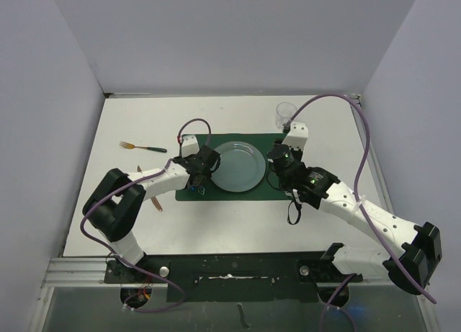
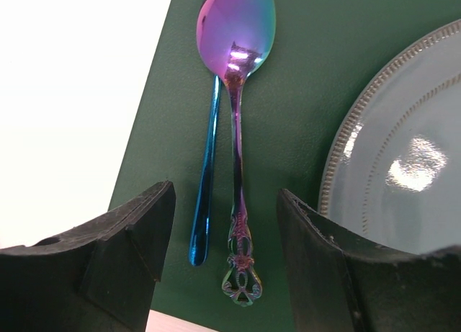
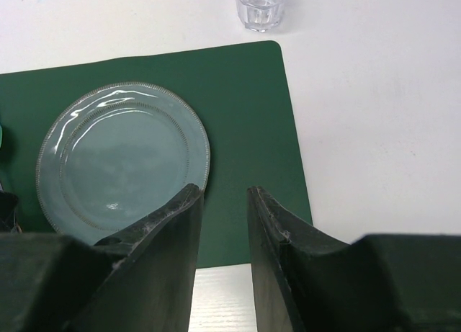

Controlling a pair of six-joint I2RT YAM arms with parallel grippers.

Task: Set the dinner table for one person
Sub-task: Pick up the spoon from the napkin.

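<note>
green placemat [image 3: 245,116] lies mid dinner table [image 1: 238,116], plate [image 1: 238,166] on it, spoon [image 2: 236,94] just left of the plate. left gripper [image 2: 225,202] hangs spread over the spoon; right gripper [image 3: 225,195] is slightly parted, empty. fork [image 1: 142,147] and glass [image 1: 285,114] sit off the mat, probably still to place.

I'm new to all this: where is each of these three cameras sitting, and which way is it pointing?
Top external: fixed above and behind the arms, looking down on the dinner table; both whole arms show.
Left wrist: on the left arm, looking down past the left gripper at a spoon on the green placemat.
Right wrist: on the right arm, looking past the right gripper across the placemat to a glass.
Shared: all three show the plate.
</note>
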